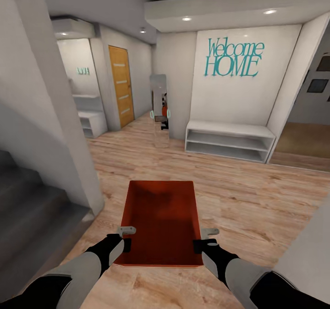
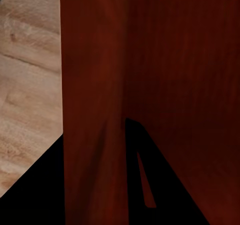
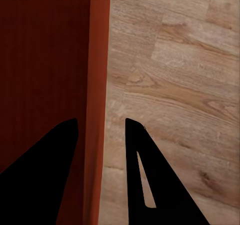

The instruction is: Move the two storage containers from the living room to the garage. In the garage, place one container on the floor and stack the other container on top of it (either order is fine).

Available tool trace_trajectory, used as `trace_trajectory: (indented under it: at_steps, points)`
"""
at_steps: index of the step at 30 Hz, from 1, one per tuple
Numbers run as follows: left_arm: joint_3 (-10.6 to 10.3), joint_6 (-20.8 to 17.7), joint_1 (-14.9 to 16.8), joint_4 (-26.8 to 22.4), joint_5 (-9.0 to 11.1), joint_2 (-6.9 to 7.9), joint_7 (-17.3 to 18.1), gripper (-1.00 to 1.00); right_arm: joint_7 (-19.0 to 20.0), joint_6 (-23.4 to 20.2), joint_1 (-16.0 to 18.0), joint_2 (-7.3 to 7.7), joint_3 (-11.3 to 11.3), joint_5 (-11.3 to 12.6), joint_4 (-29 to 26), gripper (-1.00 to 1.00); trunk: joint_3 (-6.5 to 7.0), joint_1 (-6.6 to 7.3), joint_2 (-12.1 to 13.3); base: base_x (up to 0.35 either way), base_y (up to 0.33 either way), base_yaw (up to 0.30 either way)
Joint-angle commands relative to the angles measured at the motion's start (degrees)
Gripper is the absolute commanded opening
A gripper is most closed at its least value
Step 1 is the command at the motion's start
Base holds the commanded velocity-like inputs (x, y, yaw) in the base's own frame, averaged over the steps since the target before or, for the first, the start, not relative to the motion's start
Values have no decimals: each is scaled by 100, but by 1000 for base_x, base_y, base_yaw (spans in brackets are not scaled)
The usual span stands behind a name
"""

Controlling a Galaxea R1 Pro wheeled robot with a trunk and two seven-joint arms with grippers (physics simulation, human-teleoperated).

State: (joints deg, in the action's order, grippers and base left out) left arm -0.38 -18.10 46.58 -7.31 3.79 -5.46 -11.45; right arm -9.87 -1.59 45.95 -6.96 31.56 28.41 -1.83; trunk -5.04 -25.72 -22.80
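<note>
Left claw: it straddles the bin's left wall, one finger inside and one outside, clamped on that wall near the corner closest to you. In the left wrist view, one dark finger lies against the inner face of the bin.

The bin hangs between the two claws, clear of the wood floor, open side up and empty. You are in a hallway; the honey-wood door stands far ahead of the left claw.

Right claw: it grips the right wall the same way. The right wrist view shows the rim running between the two fingers, one finger on the outside.

Handling: treat the bin as light, stiff plastic with smooth, slightly tapered walls, likely to slip. Both holds sit at the near end, so the far end may sag. Keep the claws level and drive gently. For the firmest hold, take each long wall just below the rim.
</note>
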Motion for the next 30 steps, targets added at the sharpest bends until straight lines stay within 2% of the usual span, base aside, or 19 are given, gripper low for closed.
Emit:
trace_trajectory:
  at_steps: [1,30]
  points:
    - [29,-19,6,-34,-150,63,-50,-100,-26,-17,2,1,87,102,25,-100,-12,-7,-12,322,0,0]
    - [29,-19,7,-34,-150,63,-50,-100,-24,-17,2,1,87,108,24,-100,-12,-7,-12,322,0,0]
